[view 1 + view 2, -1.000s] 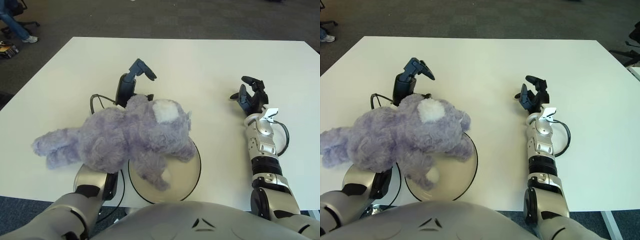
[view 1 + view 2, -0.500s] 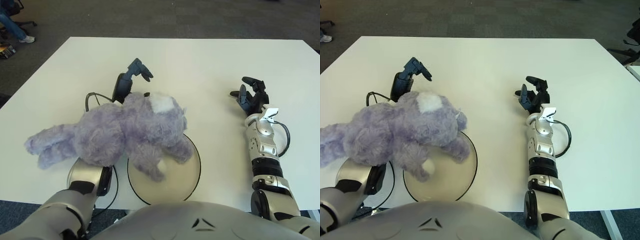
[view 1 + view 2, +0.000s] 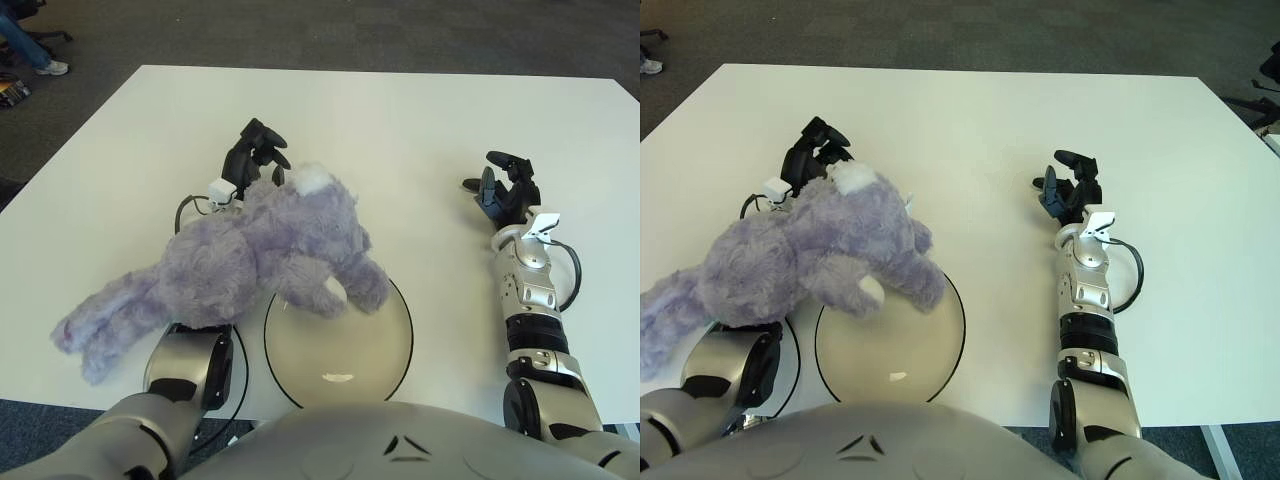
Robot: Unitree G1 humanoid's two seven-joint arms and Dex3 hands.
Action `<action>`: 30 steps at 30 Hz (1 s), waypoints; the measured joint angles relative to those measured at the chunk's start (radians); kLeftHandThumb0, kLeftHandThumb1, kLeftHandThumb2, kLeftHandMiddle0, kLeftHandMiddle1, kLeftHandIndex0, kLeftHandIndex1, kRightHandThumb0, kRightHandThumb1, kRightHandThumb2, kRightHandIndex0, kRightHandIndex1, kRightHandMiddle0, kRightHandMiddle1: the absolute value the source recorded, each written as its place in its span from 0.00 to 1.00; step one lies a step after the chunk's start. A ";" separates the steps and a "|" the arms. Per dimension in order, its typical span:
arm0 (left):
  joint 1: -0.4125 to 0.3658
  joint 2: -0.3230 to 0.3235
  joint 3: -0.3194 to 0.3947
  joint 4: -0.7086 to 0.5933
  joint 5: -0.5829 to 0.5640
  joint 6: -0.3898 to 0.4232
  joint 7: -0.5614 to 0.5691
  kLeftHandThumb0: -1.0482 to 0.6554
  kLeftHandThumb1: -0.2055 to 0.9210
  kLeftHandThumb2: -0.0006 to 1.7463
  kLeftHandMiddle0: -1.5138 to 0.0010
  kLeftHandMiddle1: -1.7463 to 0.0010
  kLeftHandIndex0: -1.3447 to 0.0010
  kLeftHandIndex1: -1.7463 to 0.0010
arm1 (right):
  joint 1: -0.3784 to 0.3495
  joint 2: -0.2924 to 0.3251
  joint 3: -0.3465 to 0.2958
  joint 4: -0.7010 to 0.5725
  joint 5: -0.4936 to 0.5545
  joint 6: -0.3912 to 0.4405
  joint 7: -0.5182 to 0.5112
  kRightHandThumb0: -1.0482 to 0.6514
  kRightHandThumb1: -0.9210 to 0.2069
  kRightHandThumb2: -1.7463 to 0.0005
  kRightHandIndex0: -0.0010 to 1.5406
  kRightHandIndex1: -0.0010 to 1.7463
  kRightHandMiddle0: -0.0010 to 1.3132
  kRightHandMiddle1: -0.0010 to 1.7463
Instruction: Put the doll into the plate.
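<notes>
I see the purple doll (image 3: 245, 265) lying on my left forearm, draped over the plate's (image 3: 340, 345) far-left rim; right hand (image 3: 503, 190) fingers released, right.

Lighting even and bright, diffuse from overhead. White table (image 3: 400, 130) reads clean, no blown-out glare. Shadows soft and short: faint one under the purple doll (image 3: 250, 265), thin one beside the right hand (image 3: 1068, 190). Small specular spot on the plate (image 3: 338, 377). Dark floor beyond the table dimmer. Focus sharp throughout; no motion blur.
</notes>
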 measured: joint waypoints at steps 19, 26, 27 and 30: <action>0.106 -0.031 -0.002 -0.157 0.032 -0.236 0.011 0.61 0.41 0.79 0.56 0.00 0.67 0.03 | 0.010 0.004 0.006 -0.038 -0.001 0.070 -0.015 0.31 0.15 0.55 0.23 0.71 0.00 0.67; 0.102 -0.028 -0.013 -0.156 0.066 -0.409 -0.001 0.61 0.41 0.78 0.54 0.00 0.67 0.06 | 0.011 0.009 0.007 -0.047 -0.003 0.078 -0.027 0.31 0.16 0.55 0.26 0.80 0.00 0.67; 0.101 -0.029 -0.014 -0.156 0.074 -0.435 -0.001 0.61 0.41 0.78 0.54 0.00 0.66 0.06 | 0.011 0.011 0.008 -0.049 -0.004 0.082 -0.029 0.31 0.15 0.55 0.26 0.80 0.00 0.67; 0.100 -0.031 -0.014 -0.158 0.092 -0.501 0.000 0.61 0.41 0.77 0.54 0.00 0.63 0.10 | 0.015 0.014 0.010 -0.060 -0.008 0.093 -0.036 0.30 0.14 0.56 0.25 0.76 0.00 0.64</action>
